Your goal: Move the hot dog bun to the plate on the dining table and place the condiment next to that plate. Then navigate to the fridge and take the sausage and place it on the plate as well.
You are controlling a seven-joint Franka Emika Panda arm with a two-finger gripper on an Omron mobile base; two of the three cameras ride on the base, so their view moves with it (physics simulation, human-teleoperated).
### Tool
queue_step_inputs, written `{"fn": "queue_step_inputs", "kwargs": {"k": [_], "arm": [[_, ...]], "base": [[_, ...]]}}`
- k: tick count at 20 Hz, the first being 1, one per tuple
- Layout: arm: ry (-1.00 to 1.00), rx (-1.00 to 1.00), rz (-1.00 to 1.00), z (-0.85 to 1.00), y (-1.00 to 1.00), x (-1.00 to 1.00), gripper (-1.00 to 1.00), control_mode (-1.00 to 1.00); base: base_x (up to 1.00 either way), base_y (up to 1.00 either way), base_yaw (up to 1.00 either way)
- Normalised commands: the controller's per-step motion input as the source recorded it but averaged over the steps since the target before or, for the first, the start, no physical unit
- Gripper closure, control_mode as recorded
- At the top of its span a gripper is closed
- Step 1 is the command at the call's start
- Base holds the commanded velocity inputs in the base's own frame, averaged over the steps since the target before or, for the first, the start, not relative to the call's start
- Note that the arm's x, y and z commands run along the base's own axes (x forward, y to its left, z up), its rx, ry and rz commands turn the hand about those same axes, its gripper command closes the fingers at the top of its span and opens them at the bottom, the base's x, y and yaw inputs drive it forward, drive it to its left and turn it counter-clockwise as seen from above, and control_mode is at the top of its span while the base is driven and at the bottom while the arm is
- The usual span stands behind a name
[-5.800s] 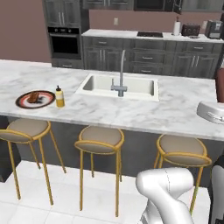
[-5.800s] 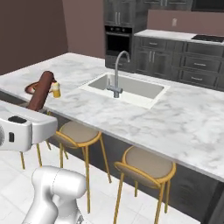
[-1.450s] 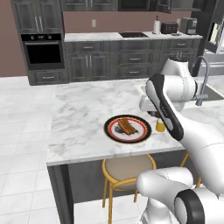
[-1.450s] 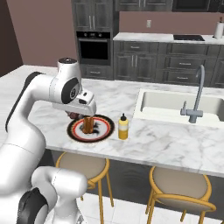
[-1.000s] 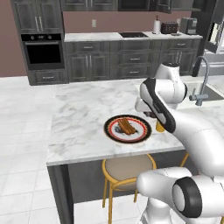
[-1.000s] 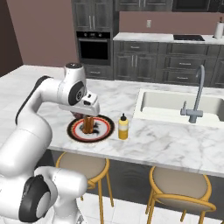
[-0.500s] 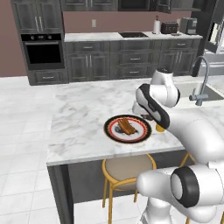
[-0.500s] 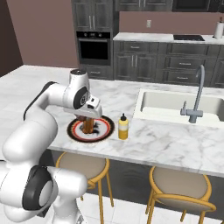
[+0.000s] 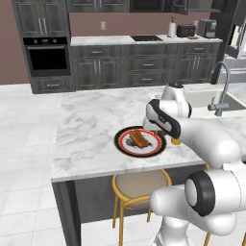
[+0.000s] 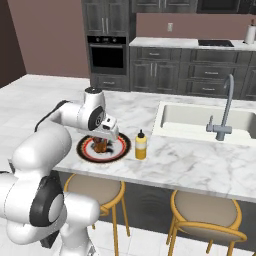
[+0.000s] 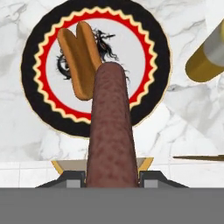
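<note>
The end effector (image 11: pixel 112 177) is clamped on the sausage (image 11: pixel 110 135), which sticks out lengthwise from between the finger tips (image 11: pixel 72 178) in the hand view and points toward the plate (image 11: pixel 48 114) below it. The plate has a black rim with a red and yellow scalloped band, and it sits on the marble counter (image 9: pixel 91 139) near the front edge. The hot dog bun (image 11: pixel 78 59) lies on the plate, split open, and in the hand view the far end of the sausage overlaps the bun's nearer end; whether the two touch cannot be told. In the right base view the end effector (image 10: pixel 103 136) hangs low over the plate (image 10: pixel 86 151), with the sausage (image 10: pixel 101 145) pointing down at it. The yellow condiment (image 10: pixel 141 146) bottle stands upright on the counter just beside the plate, on the sink side. In the left base view the arm reaches over the plate (image 9: pixel 124 142), where the bun (image 9: pixel 138 139) lies, and the condiment (image 9: pixel 176 141) is mostly hidden behind the arm. A sink (image 10: pixel 197 120) with a faucet (image 10: pixel 223 110) is set into the counter further along, and round stools (image 10: pixel 206 212) stand under the front edge
</note>
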Motion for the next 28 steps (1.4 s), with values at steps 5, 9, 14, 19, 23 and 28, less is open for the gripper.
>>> {"fn": "queue_step_inputs", "kwargs": {"k": [5,9,14,19,23,28], "arm": [[0.00,0.00,0.00,-0.36,0.00,0.05,1.00,-1.00],[0.00,0.00,0.00,-0.32,0.00,0.00,1.00,-1.00],[0.00,0.00,0.00,-0.25,0.00,0.00,1.00,-1.00],[0.00,0.00,0.00,-0.16,0.00,0.00,1.00,-1.00],[0.00,0.00,0.00,-0.10,0.00,0.06,1.00,-1.00],[0.00,0.00,0.00,-0.08,0.00,0.20,1.00,-1.00]], "base": [[0.00,0.00,0.00],[0.00,0.00,0.00],[0.00,0.00,0.00],[0.00,0.00,0.00],[0.00,0.00,0.00],[0.00,0.00,0.00]]}}
